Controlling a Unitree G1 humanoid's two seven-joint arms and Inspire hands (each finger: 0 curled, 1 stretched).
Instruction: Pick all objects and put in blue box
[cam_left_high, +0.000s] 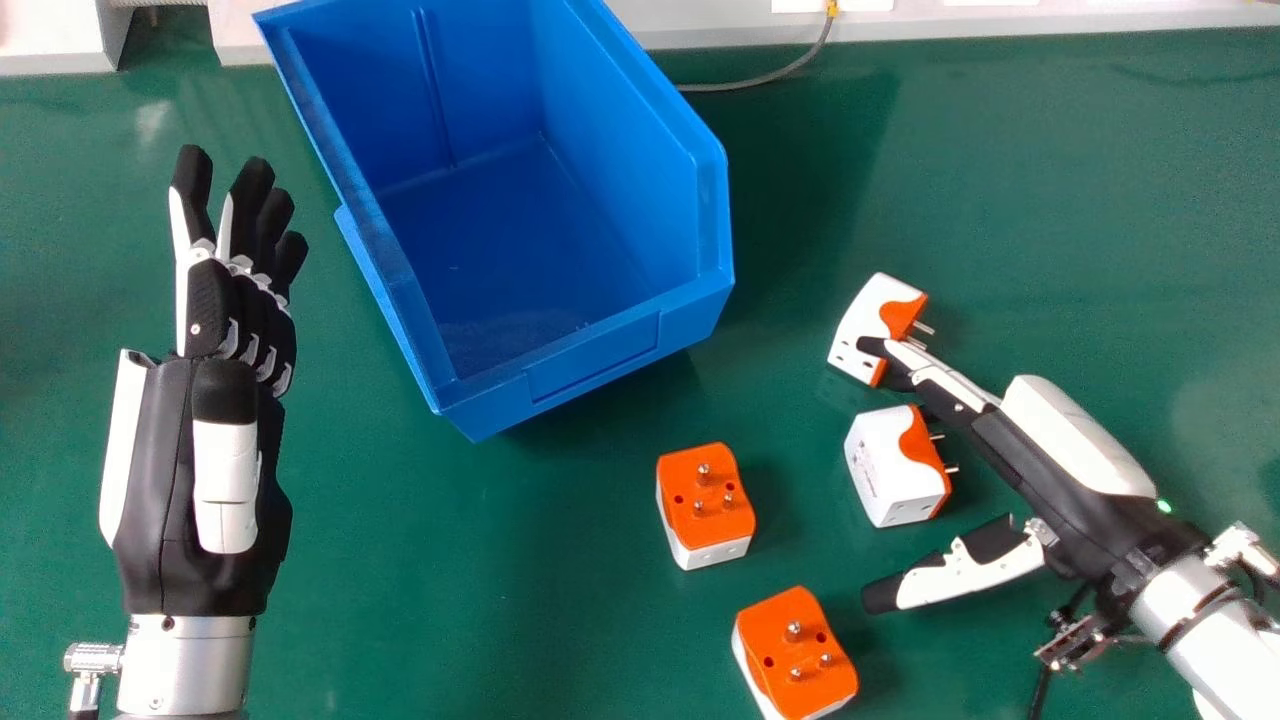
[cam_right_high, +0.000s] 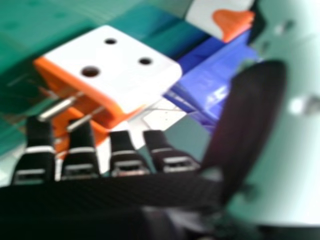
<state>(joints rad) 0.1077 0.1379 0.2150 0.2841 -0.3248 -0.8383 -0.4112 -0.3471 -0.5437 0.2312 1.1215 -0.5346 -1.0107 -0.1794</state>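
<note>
My right hand (cam_left_high: 1060, 460) is at the right in the head view, fingers straight, thumb apart. Its fingertips overlap the far white-orange adapter (cam_left_high: 870, 325); I cannot tell if they touch. A second white-orange adapter (cam_left_high: 895, 465) lies between the fingers and thumb, not gripped. Two adapters lie prongs up to the left of the thumb, one orange-topped adapter (cam_left_high: 708, 495) and a nearer one (cam_left_high: 797, 650). In the right hand view, a white-orange adapter (cam_right_high: 115, 70) stands beyond the fingertips of my right hand (cam_right_high: 165, 157). My left hand (cam_left_high: 205, 450) is open at the left.
The blue box (cam_left_high: 590, 375) stands at the back, left of the adapters, its visible floor bare. A grey cable (cam_left_high: 760, 78) runs behind it. Green table surface (cam_left_high: 560, 600) lies between my left hand and the adapters.
</note>
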